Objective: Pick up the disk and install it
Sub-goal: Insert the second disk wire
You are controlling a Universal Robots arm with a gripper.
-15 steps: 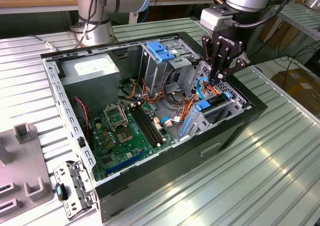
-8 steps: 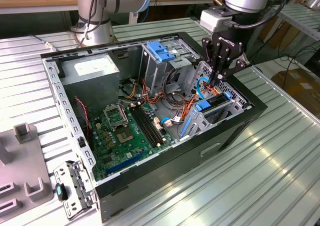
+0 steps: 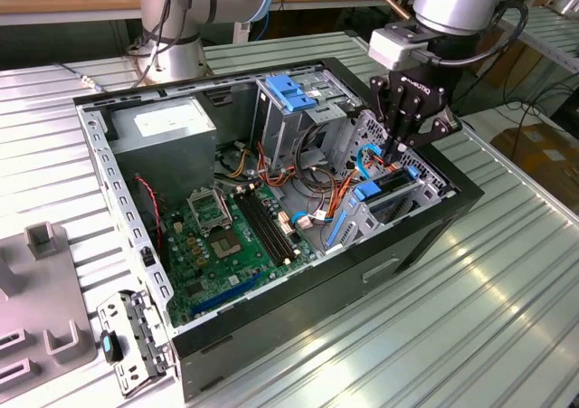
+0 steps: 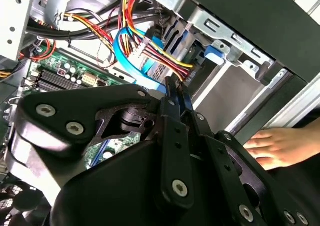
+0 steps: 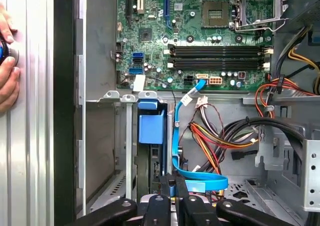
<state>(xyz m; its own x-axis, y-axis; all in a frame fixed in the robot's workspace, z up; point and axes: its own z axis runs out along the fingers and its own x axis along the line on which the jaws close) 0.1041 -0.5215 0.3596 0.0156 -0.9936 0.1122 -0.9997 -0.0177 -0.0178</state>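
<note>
I see an open black computer case (image 3: 425, 236), green motherboard (image 3: 226, 245), large grey power-supply box (image 3: 167, 128), light-blue-topped metal drive cage (image 3: 289, 96), loose metal bracket (image 3: 136, 336) beside the case

Light: bright and even, from overhead.
Glare: pale streaks on the ribbed metal table (image 3: 507, 317) in the exterior view.
Shadows: soft, deepest inside the computer case (image 3: 271, 200).
Focus: the gripper (image 4: 177, 93) is soft close up in the second wrist view; the motherboard (image 5: 200, 35) is crisp in the first wrist view.
</note>
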